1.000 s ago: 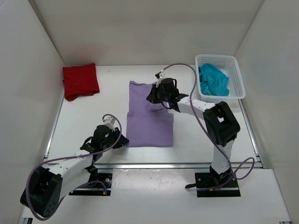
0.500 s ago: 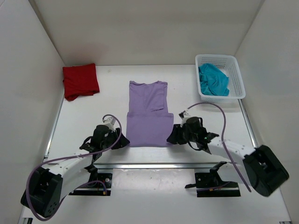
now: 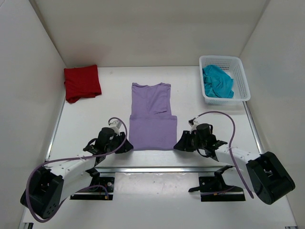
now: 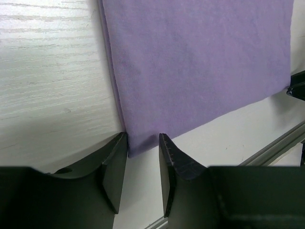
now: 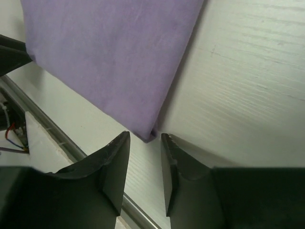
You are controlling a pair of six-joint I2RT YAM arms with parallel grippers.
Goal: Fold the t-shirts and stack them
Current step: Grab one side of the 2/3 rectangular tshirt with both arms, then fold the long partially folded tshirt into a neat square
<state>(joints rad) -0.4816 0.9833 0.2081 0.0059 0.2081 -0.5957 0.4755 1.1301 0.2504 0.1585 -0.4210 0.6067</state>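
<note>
At the near edge of the table [image 3: 95,119], the left gripper [image 4: 143,138] lies low with its two dark fingers [image 4: 114,162] a narrow gap apart. The 7 o'clock corner of the purple shirt [image 4: 200,62] pokes into that gap, and the jaws are parted, not pinched on the cloth. The right gripper [image 5: 145,136] is set the same way, fingers [image 5: 114,162] slightly apart. The shirt's 5 o'clock corner sits at the mouth of the gap, just beyond the tips. Seen from above, the left gripper [image 3: 125,144] and right gripper [image 3: 180,144] face each other across the shirt's near hem. The purple shirt [image 3: 151,119] lies flat in the middle of the table with its neck toward 12 o'clock. Its near half is doubled into a slightly wider block. Well apart at 10 o'clock, the red shirt [image 3: 82,83] rests folded near the left wall. At 2 o'clock a white basket [image 3: 224,59] holds the crumpled teal shirt [image 3: 218,81].
</note>
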